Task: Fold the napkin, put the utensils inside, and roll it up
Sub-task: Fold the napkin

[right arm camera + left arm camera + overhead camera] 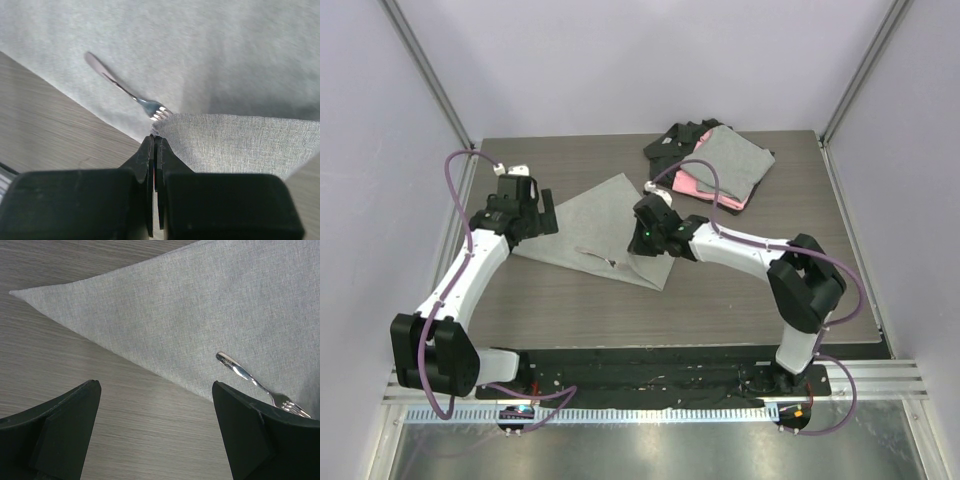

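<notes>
Right hand point(154, 138) pinches woven grey napkin point(235, 145) bearing slim shiny fork point(125, 90); left hand point(155, 386) gapes.

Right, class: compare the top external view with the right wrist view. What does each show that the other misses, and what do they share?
Only the top view: the stacked cloths at the far edge, and the open left gripper by the left corner of the napkin. Only the wrist view: the right gripper pinched shut on a raised napkin corner, beside the tines of the fork. Both: the grey napkin with the fork lying on it.
</notes>
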You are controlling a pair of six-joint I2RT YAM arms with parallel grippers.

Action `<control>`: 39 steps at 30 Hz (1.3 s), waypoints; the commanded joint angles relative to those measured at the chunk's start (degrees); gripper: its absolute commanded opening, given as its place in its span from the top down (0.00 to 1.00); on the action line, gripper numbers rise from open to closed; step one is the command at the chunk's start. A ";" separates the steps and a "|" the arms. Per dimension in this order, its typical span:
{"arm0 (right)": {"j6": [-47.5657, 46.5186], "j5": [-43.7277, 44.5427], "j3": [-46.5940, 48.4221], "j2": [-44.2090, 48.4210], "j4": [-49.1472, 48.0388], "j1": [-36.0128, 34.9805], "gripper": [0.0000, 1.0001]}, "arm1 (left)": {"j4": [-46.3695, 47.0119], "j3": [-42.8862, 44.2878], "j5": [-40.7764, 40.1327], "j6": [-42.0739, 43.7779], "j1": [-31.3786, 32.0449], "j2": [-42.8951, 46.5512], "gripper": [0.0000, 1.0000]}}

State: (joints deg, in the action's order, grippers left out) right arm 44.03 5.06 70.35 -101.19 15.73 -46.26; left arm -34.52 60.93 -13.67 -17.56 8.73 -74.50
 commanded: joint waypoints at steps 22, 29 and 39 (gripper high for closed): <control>-1.76 -7.61 20.79 -15.97 -8.61 -3.92 0.99 | 0.69 0.33 1.28 -1.07 -1.96 -0.74 0.00; -1.84 -8.49 24.13 -19.84 -9.57 -4.63 0.99 | 0.86 0.25 2.07 -1.60 -2.58 -0.91 0.00; -2.11 -8.40 27.30 -23.44 -9.75 -5.24 0.99 | 0.77 0.24 2.69 -1.77 -3.11 -1.26 0.00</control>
State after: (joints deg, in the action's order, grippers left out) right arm 42.59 -3.18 94.32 -123.94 8.62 -50.92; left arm -34.57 60.93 -11.75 -19.09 6.11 -75.29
